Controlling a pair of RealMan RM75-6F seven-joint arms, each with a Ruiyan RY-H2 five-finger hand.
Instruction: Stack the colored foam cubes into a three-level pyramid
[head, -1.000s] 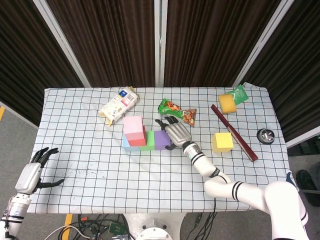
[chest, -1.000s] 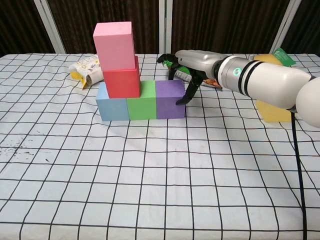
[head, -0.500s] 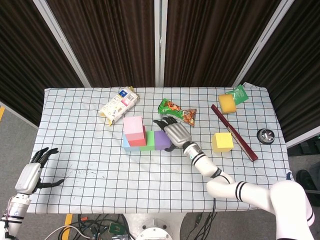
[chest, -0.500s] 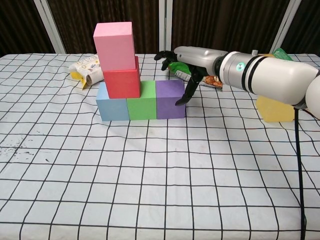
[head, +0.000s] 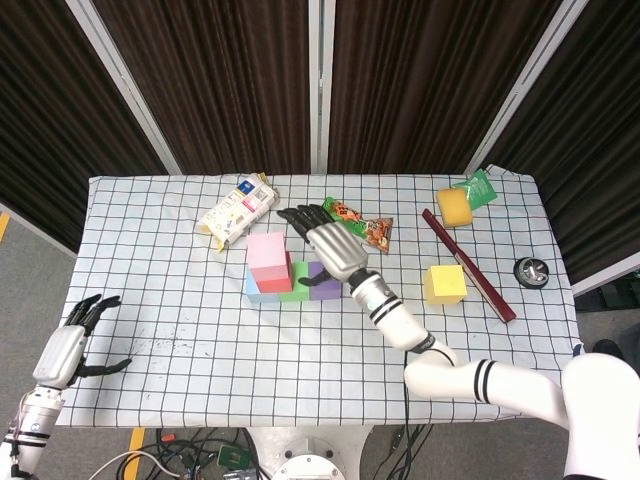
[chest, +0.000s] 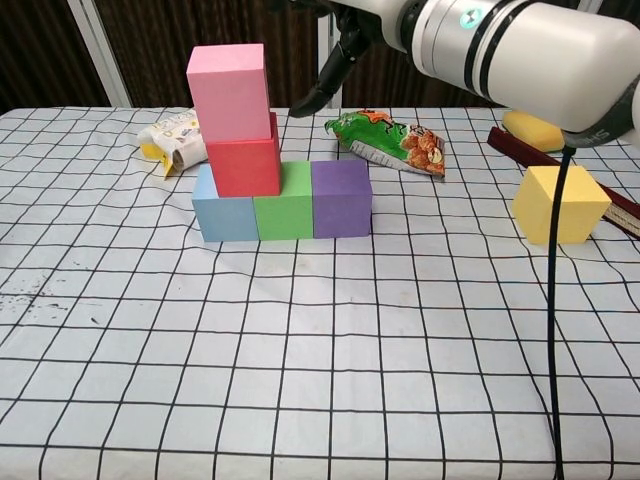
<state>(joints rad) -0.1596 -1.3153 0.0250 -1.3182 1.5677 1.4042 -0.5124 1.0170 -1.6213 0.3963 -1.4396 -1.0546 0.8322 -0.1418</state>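
The right hand (head: 330, 243) hangs at frame centre, fingers spread, holding nothing, above the purple cube (chest: 341, 197); pink cube (chest: 228, 91) tops red cube (chest: 243, 166); the left hand (head: 68, 345), lower left, fingers apart.

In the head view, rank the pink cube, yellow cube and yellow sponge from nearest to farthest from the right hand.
From the right hand:
1. pink cube, just to its left, atop the stack.
2. yellow cube, alone to the right.
3. yellow sponge, far right corner, clearly farthest.
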